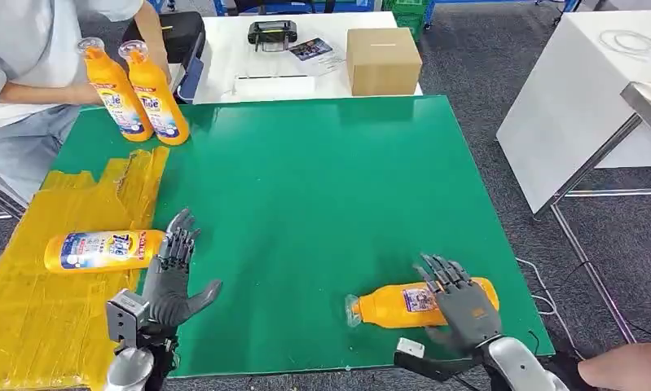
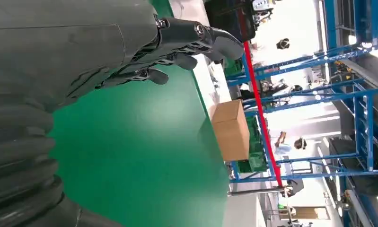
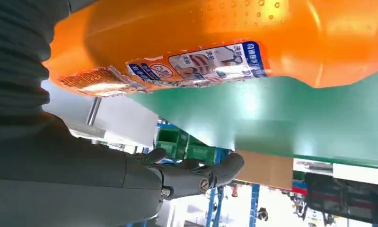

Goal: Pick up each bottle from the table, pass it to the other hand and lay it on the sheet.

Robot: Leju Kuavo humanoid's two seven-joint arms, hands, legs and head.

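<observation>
An orange bottle [image 1: 391,305] lies on its side near the front edge of the green table [image 1: 322,187], cap to the left. My right hand [image 1: 460,301] is over its base end with fingers spread, not closed around it; in the right wrist view the bottle [image 3: 224,42] lies just beside the palm of the right hand [image 3: 130,175]. A second bottle [image 1: 102,249] lies on the yellow sheet [image 1: 45,318]. My left hand [image 1: 173,277] is open just right of it, holding nothing, fingers [image 2: 191,38] apart. Two bottles [image 1: 118,94] [image 1: 155,96] stand upright at the back left.
A person sits at the back left, an arm by the upright bottles. Another person's hand [image 1: 627,366] is at the bottom right. A cardboard box [image 1: 383,61] and a dark device [image 1: 271,34] sit on the white table behind. A white bench [image 1: 582,90] stands to the right.
</observation>
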